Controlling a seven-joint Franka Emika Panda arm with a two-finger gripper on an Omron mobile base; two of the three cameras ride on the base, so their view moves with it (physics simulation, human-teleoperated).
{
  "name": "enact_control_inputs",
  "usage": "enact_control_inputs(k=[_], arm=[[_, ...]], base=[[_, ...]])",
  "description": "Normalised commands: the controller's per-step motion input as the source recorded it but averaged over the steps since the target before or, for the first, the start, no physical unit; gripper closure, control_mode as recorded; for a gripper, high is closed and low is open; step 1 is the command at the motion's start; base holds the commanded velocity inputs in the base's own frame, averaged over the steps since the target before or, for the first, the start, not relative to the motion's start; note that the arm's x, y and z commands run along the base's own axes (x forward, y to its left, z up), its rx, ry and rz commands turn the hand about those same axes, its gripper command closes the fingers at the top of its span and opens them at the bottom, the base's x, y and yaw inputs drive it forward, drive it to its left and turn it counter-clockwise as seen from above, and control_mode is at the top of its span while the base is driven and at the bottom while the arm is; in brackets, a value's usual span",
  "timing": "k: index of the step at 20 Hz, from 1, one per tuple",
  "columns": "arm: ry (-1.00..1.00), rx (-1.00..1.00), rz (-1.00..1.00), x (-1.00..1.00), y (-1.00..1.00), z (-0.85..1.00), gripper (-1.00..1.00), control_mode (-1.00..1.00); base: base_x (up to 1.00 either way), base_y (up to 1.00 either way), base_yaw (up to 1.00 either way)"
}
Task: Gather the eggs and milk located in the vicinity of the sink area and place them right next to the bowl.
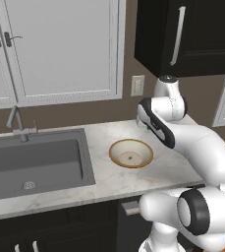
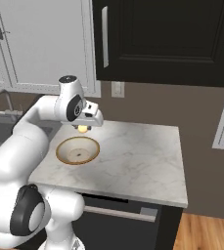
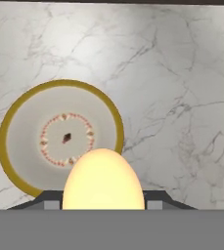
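Carrying an egg (image 2: 84, 129) in closed jaws, the gripper (image 2: 84, 128) hangs over the tabletop (image 2: 138, 151), above the back rim of the bowl (image 2: 78, 150), with the sink (image 1: 33, 162) away on the left. Lower it onto bare marble just right of the bowl, not inside, and release low so it cannot roll.

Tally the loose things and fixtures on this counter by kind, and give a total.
Eggs: 1, the egg held in the gripper above the counter
Bowls: 1, the bowl on the marble
Sinks: 1, the sink
Faucets: 1, the faucet behind the basin
Total: 4
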Motion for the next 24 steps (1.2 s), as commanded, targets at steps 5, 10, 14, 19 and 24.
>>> enact_control_inputs(k=[5,10,14,19,24], arm=[[0.03,0.04,0.00,0.00,-0.40,-0.18,1.00,-1.00],[0.04,0.10,0.00,0.00,-0.47,-0.34,1.00,-1.00],[0.09,0.10,0.00,0.00,-0.37,-0.31,1.00,-1.00],[0.07,0.09,0.00,0.00,-0.23,-0.35,1.00,-1.00],[0.01,0.03,0.01,0.07,-0.13,-0.30,1.00,-1.00]], base=[[0.00,0.00,0.00],[0.00,0.00,0.00],[0.00,0.00,0.00],[0.00,0.00,0.00],[0.00,0.00,0.00]])
